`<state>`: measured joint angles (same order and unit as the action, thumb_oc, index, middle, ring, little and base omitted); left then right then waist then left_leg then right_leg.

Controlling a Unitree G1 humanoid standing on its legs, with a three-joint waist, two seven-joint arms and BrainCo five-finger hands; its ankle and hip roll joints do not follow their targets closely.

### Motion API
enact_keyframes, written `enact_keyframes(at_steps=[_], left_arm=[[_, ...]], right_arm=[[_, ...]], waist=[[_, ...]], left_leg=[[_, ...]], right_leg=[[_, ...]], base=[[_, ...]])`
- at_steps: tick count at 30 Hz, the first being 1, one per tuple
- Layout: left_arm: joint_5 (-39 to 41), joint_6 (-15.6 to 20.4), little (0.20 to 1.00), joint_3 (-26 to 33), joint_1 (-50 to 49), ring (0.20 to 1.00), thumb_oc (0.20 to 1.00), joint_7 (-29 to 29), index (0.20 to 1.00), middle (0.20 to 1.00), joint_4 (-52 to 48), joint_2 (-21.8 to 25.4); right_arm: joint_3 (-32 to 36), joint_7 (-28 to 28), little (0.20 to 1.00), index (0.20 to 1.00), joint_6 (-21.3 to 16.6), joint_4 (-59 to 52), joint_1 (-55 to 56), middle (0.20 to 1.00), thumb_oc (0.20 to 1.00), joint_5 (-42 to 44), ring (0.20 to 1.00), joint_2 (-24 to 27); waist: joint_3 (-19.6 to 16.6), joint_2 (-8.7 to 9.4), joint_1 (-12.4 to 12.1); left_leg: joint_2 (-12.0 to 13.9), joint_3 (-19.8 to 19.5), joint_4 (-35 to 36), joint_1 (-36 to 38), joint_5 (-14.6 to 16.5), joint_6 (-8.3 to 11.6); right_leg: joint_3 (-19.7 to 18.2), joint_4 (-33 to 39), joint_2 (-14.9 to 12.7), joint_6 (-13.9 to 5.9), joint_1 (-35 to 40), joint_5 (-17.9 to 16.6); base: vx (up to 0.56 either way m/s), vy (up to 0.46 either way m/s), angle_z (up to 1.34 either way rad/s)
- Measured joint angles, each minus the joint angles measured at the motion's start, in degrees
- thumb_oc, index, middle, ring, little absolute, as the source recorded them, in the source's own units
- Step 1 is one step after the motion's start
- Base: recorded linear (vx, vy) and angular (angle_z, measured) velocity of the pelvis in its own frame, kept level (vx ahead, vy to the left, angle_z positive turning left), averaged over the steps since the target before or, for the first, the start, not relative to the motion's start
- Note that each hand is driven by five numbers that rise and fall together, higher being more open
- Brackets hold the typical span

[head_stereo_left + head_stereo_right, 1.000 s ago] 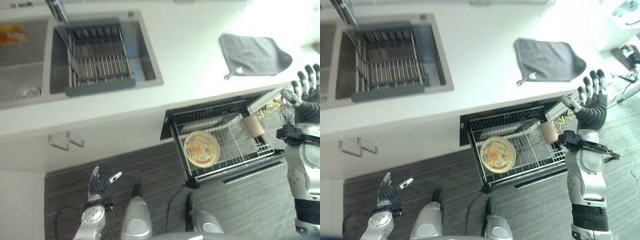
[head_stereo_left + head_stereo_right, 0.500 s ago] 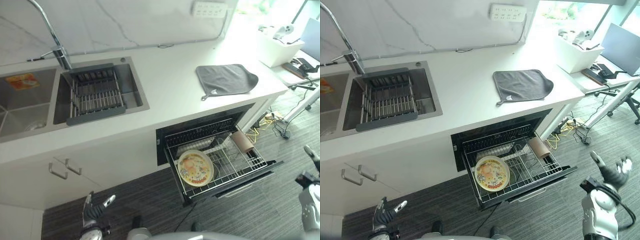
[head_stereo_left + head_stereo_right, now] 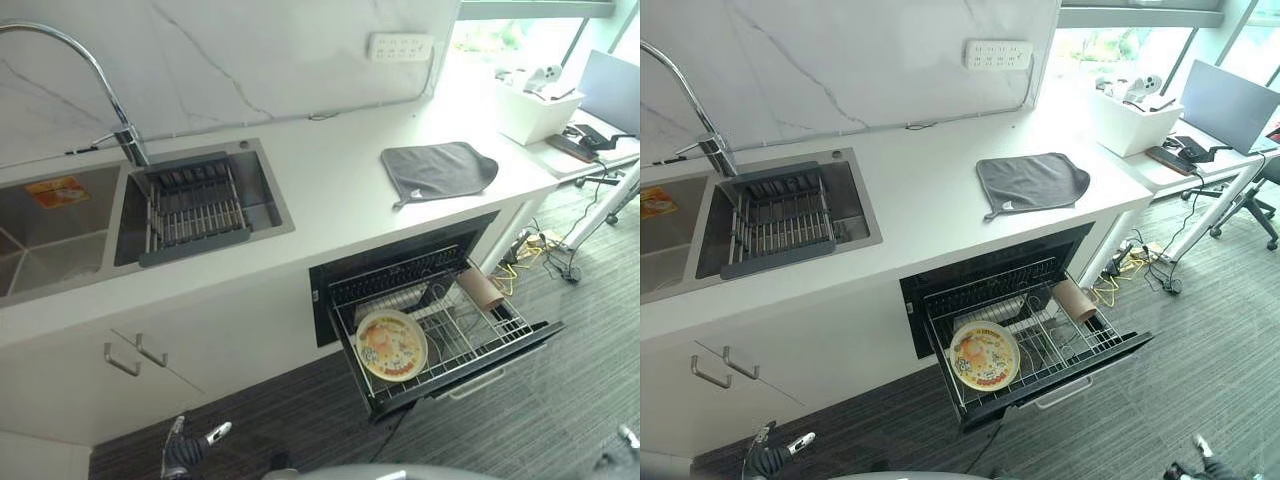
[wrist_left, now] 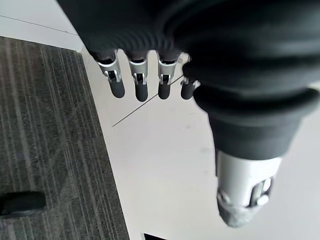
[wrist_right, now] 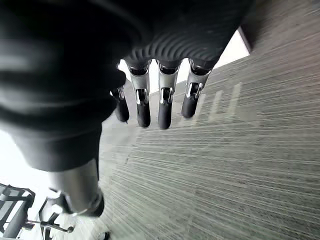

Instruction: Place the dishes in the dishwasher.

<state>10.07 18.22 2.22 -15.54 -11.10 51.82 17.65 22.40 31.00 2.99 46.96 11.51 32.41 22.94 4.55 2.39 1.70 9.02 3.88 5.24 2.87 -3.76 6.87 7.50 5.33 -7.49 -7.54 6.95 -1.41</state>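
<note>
Yellow plate point(image 3: 391, 345) in dishwasher rack point(image 3: 497, 322), well apart from left robot hand point(image 3: 186, 452).

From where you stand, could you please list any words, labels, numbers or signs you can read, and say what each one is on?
No text here can be read.
Plate in the dishwasher rack: a colourful printed pattern, no legible words.
Orange sticker in the left sink basin: print too small to read.
Wall socket strip: no readable marking.
Grey cloth on the counter: a small pale tag, nothing legible.
</note>
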Motion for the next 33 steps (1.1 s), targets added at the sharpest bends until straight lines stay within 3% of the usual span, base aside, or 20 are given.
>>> enact_keyframes(at_steps=[7, 16, 18, 21, 23, 24, 26, 27, 28, 29, 33], left_arm=[[0.0, -0.4, 1.000, 0.0, -0.1, 1.000, 1.000, 0.5, 1.000, 1.000, 2.6, 0.7], [0.0, -0.9, 1.000, 0.0, -1.1, 1.000, 1.000, 2.4, 1.000, 1.000, 2.8, 3.1], [0.1, -1.3, 1.000, 0.0, 0.4, 1.000, 1.000, 2.6, 1.000, 1.000, 2.7, 3.8], [0.8, -2.2, 1.000, -2.4, 8.0, 1.000, 1.000, 2.2, 1.000, 1.000, 2.3, 5.5], [2.7, -2.6, 1.000, -2.1, 11.3, 1.000, 1.000, 1.6, 1.000, 1.000, 1.4, 5.2], [2.8, -3.1, 1.000, -2.1, 11.2, 1.000, 1.000, 1.0, 1.000, 1.000, 0.3, 4.6], [2.8, -3.2, 1.000, -2.1, 10.4, 1.000, 1.000, 0.0, 1.000, 1.000, 0.1, 3.3], [2.8, -3.4, 1.000, -2.2, 10.1, 1.000, 1.000, -0.1, 1.000, 1.000, 0.1, 2.9], [2.8, -3.5, 1.000, -2.4, 9.0, 1.000, 1.000, -0.1, 1.000, 1.000, 0.1, 1.9], [2.8, -3.5, 1.000, -2.3, 8.9, 1.000, 1.000, -0.2, 1.000, 1.000, 0.5, 1.7], [2.8, -3.4, 1.000, -2.3, 8.7, 1.000, 1.000, -0.5, 1.000, 1.000, 0.2, 1.9]], right_arm=[[-1.6, -12.8, 0.200, 0.200, 0.8, 11.9, -4.2, 0.200, 0.200, 11.8, 0.200, -0.1], [-1.3, -26.2, 0.200, 0.200, 3.1, 15.5, -5.1, 0.200, 0.200, 24.0, 0.200, -0.4], [-1.7, -27.1, 0.200, 0.200, 4.7, 15.7, -5.9, 0.200, 0.200, 25.1, 0.200, -0.2], [-1.6, -28.5, 0.200, 0.200, 6.7, 19.0, -14.7, 0.200, 0.200, 27.5, 0.200, 2.2], [-1.5, -29.1, 0.200, 0.200, 7.0, 19.0, -19.4, 0.200, 0.200, 28.7, 0.200, 3.4], [-1.6, -29.2, 0.200, 0.200, 8.0, 18.9, -19.8, 0.200, 0.200, 29.7, 0.200, 3.2], [-1.6, -29.4, 0.200, 0.200, 8.6, 18.9, -18.7, 0.200, 0.200, 29.8, 0.200, 2.5], [-1.7, -29.4, 0.200, 0.200, 8.8, 19.0, -18.5, 0.200, 0.200, 30.4, 0.200, 2.1], [-1.6, -29.9, 0.200, 0.200, 9.0, 20.2, -18.6, 0.200, 0.200, 31.2, 0.200, 2.6], [-1.7, -30.2, 0.200, 0.200, 9.2, 20.7, -18.3, 0.200, 0.200, 31.5, 0.200, 2.6], [-1.5, -30.6, 0.200, 0.200, 9.4, 22.8, -18.9, 0.200, 0.200, 32.0, 0.200, 2.7]], waist=[[-0.3, 0.13, -1.5], [-0.2, -0.07, -3.0], [1.4, -0.31, -3.3], [8.3, -1.41, -3.9], [12.7, -2.40, -4.3], [13.9, -2.94, -4.9], [14.3, -3.28, -5.3], [14.4, -3.06, -5.2], [14.3, -3.82, -5.1], [14.1, -4.05, -5.1], [14.0, -3.34, -5.4]], left_leg=[[0.0, -0.7, 0.0, -0.6, 0.0, -0.10], [-0.5, -2.3, -0.6, 0.2, 0.1, -0.14], [-0.6, -3.6, -5.8, -2.5, 1.5, 0.25], [-0.4, -5.5, -17.7, -12.6, 4.3, 0.24], [-0.7, -5.8, -21.6, -16.5, 5.5, -0.30], [-0.9, -5.9, -22.4, -16.9, 6.2, 0.10], [-1.0, -6.2, -22.4, -16.9, 6.2, 0.17], [-1.4, -6.3, -25.3, -17.8, 7.5, -0.75], [-2.1, -6.0, -32.0, -18.9, 11.5, -2.98], [-2.3, -5.6, -31.3, -18.8, 12.8, -2.05], [-3.2, -4.8, -31.6, -18.7, 12.2, -2.93]], right_leg=[[1.0, 0.0, 0.0, 0.08, 0.1, 0.1], [2.5, -1.2, 0.5, 0.63, 1.5, 2.2], [2.5, -8.7, 0.0, 0.28, -2.2, 5.0], [2.4, -22.3, -0.8, 1.13, -11.8, 9.5], [1.4, -28.9, -1.6, 2.39, -17.2, 12.0], [1.0, -31.5, -2.0, 2.06, -18.3, 13.3], [0.8, -32.6, -2.4, 2.58, -18.8, 13.9], [1.0, -33.0, -3.1, 2.66, -19.5, 13.9], [0.8, -34.1, -3.0, 2.50, -19.8, 14.1], [0.6, -35.2, -3.3, 2.11, -20.1, 14.5], [0.0, -35.6, -4.1, 2.48, -20.4, 14.1]], base=[[0.06, -0.021, 0.08], [0.11, -0.026, 0.10], [-0.13, -0.035, 0.14], [-0.20, -0.019, 0.17], [-0.09, -0.014, -0.01], [-0.07, -0.016, 0.01], [-0.07, -0.002, 0.10], [-0.05, 0.011, 0.06], [-0.04, 0.020, 0.06], [-0.05, 0.022, 0.05], [-0.08, 0.039, 0.03]])
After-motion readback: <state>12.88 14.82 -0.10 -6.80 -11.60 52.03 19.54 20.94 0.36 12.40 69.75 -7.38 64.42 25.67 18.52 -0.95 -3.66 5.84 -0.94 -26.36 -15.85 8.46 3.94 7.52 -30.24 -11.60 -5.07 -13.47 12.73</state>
